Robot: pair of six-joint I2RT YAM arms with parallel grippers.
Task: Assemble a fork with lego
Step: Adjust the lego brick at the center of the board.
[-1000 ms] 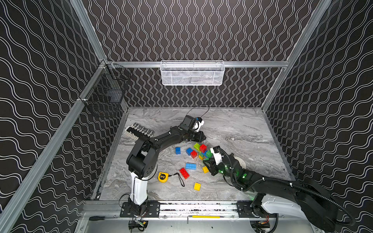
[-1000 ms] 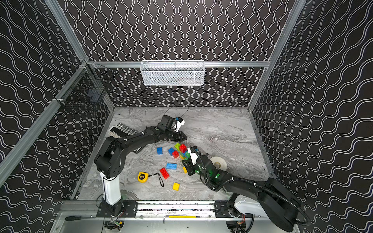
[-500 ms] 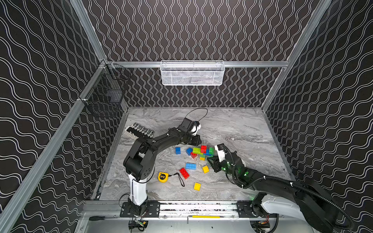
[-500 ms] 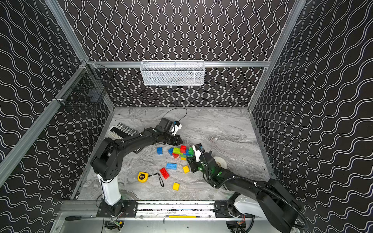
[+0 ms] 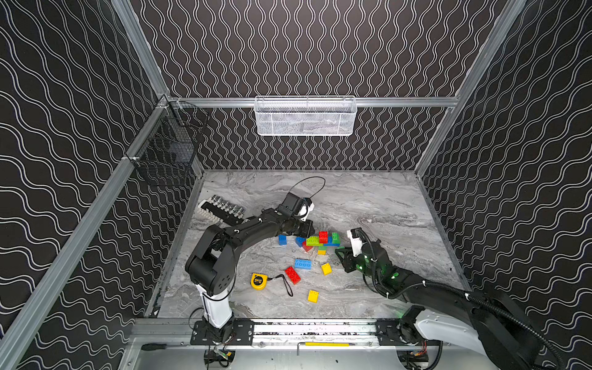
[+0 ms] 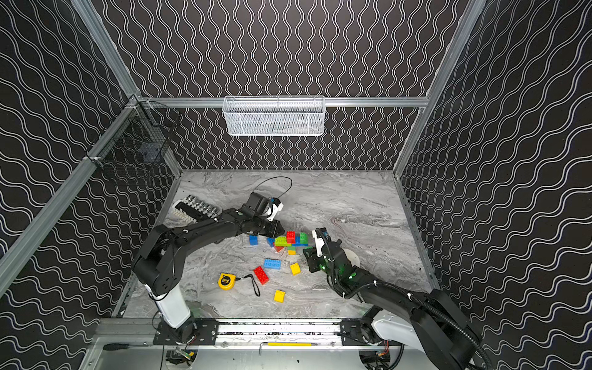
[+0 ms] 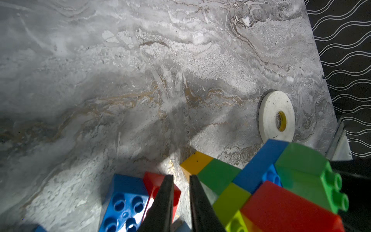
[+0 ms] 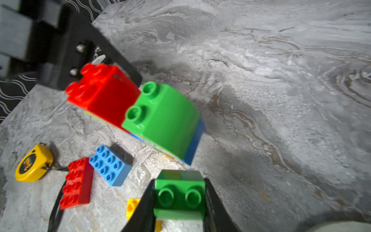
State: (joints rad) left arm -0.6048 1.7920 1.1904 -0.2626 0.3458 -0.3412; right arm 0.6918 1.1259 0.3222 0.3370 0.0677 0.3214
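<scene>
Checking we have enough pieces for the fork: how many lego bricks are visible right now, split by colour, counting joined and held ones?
red brick: 3
blue brick: 4
green brick: 4, lime one included, one held in the right gripper
yellow brick: 3
Total: 14

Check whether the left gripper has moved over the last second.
Yes. In a top view the left gripper has come down and nearer the loose blue square brick, which has stayed put.
</scene>
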